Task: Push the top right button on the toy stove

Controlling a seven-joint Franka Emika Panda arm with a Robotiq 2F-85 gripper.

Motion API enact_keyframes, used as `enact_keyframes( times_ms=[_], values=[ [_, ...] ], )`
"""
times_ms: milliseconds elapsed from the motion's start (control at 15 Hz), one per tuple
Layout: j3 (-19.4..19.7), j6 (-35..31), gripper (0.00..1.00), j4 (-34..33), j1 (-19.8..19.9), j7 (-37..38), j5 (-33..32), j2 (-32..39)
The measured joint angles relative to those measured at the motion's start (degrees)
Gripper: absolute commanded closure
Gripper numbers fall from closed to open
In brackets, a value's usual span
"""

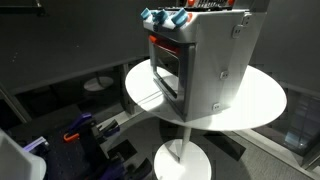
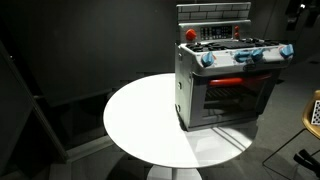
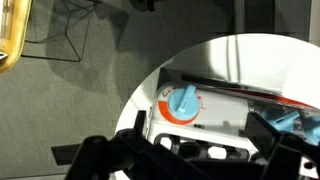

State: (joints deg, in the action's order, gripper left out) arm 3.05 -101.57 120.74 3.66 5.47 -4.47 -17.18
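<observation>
Boxy silver-grey toy stove (image 1: pixel 215 60) with a dark-framed glass door stands upright on a round white pedestal table (image 1: pixel 265 100), upper centre-right of the frame in one exterior view and at the right of the frame (image 2: pixel 225 95), towards the tabletop's (image 2: pixel 140 115) right edge, in the other. Small blue knobs (image 2: pixel 208 58) line its upper front edge above a red-orange strip. In the wrist view the stove top fills the lower middle, one blue knob on an orange-red disc (image 3: pixel 182 103) at centre. The dark gripper (image 3: pixel 195 165) enters from the bottom edge (blurred and close), its fingers (image 3: pixel 110 160) spread wide at lower left and lower right, holding nothing.
</observation>
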Motion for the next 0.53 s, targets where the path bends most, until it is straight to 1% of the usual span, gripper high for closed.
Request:
enact_keyframes(
  times_ms=[267, 533],
  values=[
    [-0.02, -2.92, 0.00, 5.21, 0.00, -0.68, 0.00, -3.45],
    [-0.02, -3.25, 0.00, 6.90, 0.00, -0.69, 0.00, -4.54]
  ],
)
